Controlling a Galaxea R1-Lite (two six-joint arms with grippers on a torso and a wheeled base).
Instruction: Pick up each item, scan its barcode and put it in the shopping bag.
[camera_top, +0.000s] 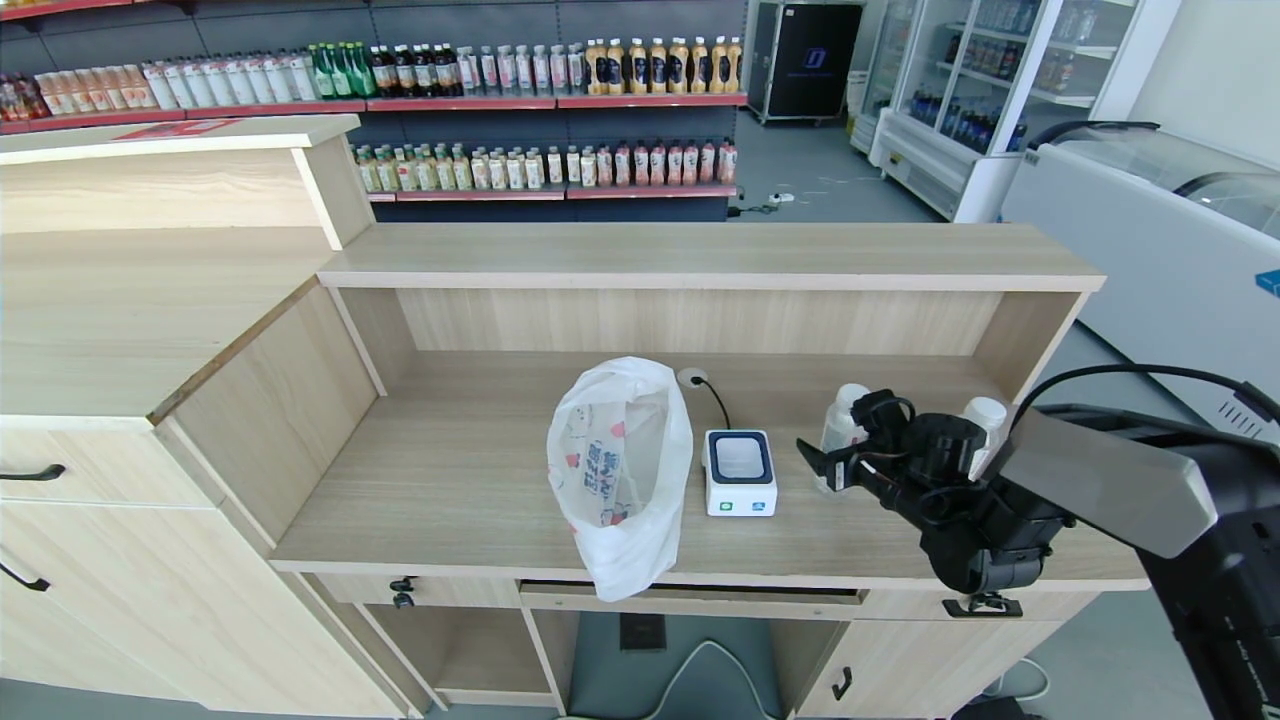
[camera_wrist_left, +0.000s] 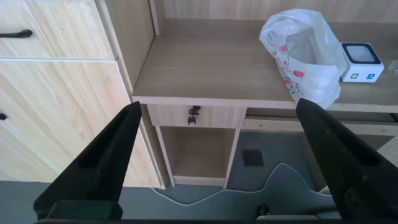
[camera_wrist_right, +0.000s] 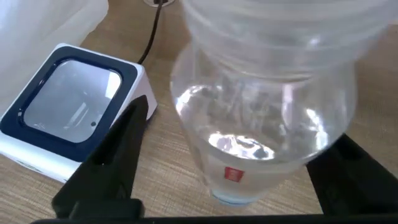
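The right gripper stands open with the upright clear plastic bottle already between its fingers, just beside the white-and-blue square barcode scanner.

A small retail shop is shown, with the view taken from behind its checkout. Along the back wall, long shelves edged in red are stocked with bottled drinks, lined up in rows and grouped by kind. To the right, a glass-door refrigerator is filled with more bottles, and a chest freezer with a curved sliding lid is placed just beside it. The pale wood tabletop is built as a cashier's counter with a raised ledge on the customer side. A wired barcode scanner and an open plastic shopping bag are set on it.
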